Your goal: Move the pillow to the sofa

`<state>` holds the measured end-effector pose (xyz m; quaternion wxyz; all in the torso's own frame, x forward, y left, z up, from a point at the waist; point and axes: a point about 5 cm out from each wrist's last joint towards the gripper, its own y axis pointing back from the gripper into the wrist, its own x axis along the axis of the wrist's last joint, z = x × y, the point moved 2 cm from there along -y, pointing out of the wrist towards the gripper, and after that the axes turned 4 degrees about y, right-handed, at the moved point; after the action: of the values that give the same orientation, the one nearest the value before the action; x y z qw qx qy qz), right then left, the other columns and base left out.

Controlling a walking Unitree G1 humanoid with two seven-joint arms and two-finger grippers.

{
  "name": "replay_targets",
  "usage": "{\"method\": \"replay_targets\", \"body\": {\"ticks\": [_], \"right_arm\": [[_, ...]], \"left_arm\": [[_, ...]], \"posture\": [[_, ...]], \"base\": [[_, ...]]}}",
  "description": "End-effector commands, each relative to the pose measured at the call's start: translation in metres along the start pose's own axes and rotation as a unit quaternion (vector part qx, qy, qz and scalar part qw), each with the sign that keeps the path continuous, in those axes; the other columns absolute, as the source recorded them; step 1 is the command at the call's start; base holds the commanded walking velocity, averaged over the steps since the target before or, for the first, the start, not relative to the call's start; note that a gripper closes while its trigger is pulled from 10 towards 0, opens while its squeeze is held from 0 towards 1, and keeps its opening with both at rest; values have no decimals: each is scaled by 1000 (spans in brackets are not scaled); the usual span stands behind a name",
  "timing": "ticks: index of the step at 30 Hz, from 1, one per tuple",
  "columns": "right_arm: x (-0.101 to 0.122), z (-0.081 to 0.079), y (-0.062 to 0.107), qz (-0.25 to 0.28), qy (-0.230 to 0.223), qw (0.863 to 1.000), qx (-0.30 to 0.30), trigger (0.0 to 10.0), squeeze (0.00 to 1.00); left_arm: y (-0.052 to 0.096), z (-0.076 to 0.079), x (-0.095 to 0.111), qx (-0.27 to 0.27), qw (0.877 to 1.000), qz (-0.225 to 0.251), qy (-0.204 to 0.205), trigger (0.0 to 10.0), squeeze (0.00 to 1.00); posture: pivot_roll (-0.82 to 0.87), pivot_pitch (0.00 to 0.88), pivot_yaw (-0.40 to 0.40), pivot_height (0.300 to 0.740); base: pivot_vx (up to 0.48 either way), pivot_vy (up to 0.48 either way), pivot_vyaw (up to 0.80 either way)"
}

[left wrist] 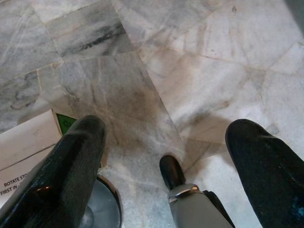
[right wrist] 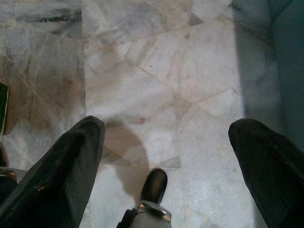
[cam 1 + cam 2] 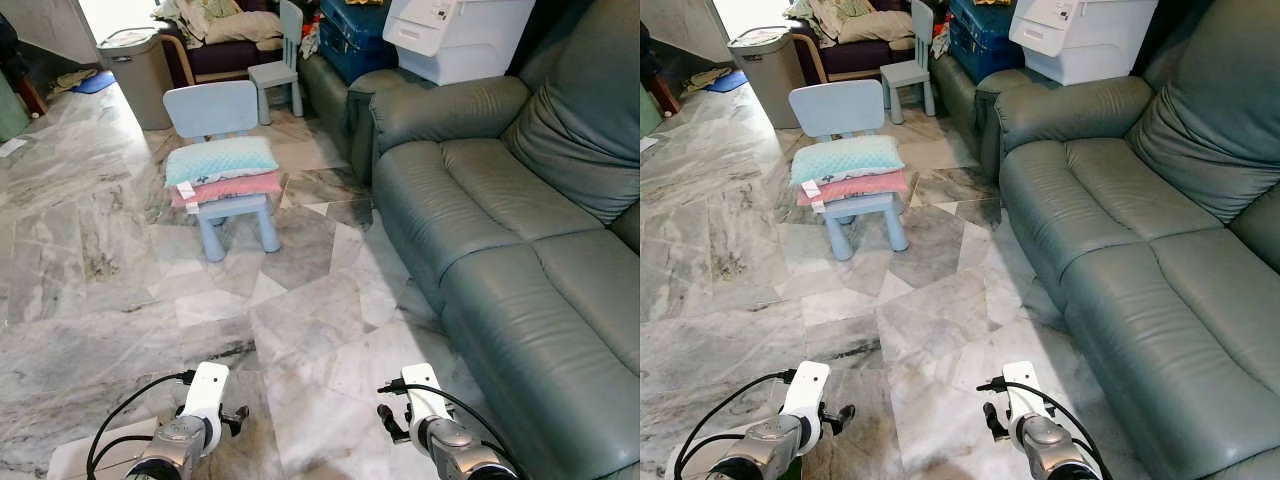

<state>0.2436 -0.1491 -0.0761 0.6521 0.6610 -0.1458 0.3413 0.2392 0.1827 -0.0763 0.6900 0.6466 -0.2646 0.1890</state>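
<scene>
1. Both arms hang low with nothing in them. Your left pincer (image 1: 161,156) points down at the marble floor (image 3: 120,270), its fingers (image 1: 61,175) spread wide apart. Your right pincer (image 2: 166,161) does the same, fingers (image 2: 61,175) also wide apart. I judge this a carry posture for walking, not a reach.

2. The pillows lie well ahead of both pincers, slightly to the left: a teal pillow (image 3: 220,160) stacked on a pink pillow (image 3: 228,187), both on the seat of a pale blue chair (image 3: 212,108). The chair raises them off the floor, which should ease a two-sided grasp.

3. The sofa (image 3: 500,220) runs along the right, close beside your right pincer; its seat cushions are bare, so a drop spot looks ready.

4. Approach not yet made; you must close on the chair first.

5. Writing: a cardboard box on the floor beside your left pincer reads "ROTATE STO…" and "FIRST IN…", the rest cut off. A white tag (image 3: 185,190) hangs at the pillows' edge; too small to read.
</scene>
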Motion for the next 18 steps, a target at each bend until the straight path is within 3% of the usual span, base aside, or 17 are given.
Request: {"method": "replay_targets", "body": {"ticks": [1, 8, 9, 10, 18], "right_arm": [[1, -3, 0, 0, 2, 1000, 6, 10000, 0], [1, -3, 0, 0, 2, 1000, 6, 10000, 0], [1, -3, 0, -1, 7, 1000, 6, 10000, 0], [-2, -1, 0, -5, -4, 1000, 4, 10000, 0], [-7, 2, 1, -11, -25, 1000, 2, 10000, 0]], "left_arm": [[1, -6, -2, 9, 1000, -5, 1, 10000, 0], [1, -6, -2, 9, 1000, -5, 1, 10000, 0], [1, -6, -2, 9, 1000, -6, 1, 10000, 0], [1, -4, -4, 5, 1000, -11, 5, 10000, 0], [1, -3, -5, 1, 1000, -16, 10, 10000, 0]], "posture": [[-73, 0, 61, 740], [-73, 0, 61, 740], [0, 0, 0, 740], [-58, 0, 41, 740], [-60, 0, 47, 740]], "base": [[0, 0, 0], [0, 0, 0], [0, 0, 0], [0, 0, 0], [0, 0, 0]]}}
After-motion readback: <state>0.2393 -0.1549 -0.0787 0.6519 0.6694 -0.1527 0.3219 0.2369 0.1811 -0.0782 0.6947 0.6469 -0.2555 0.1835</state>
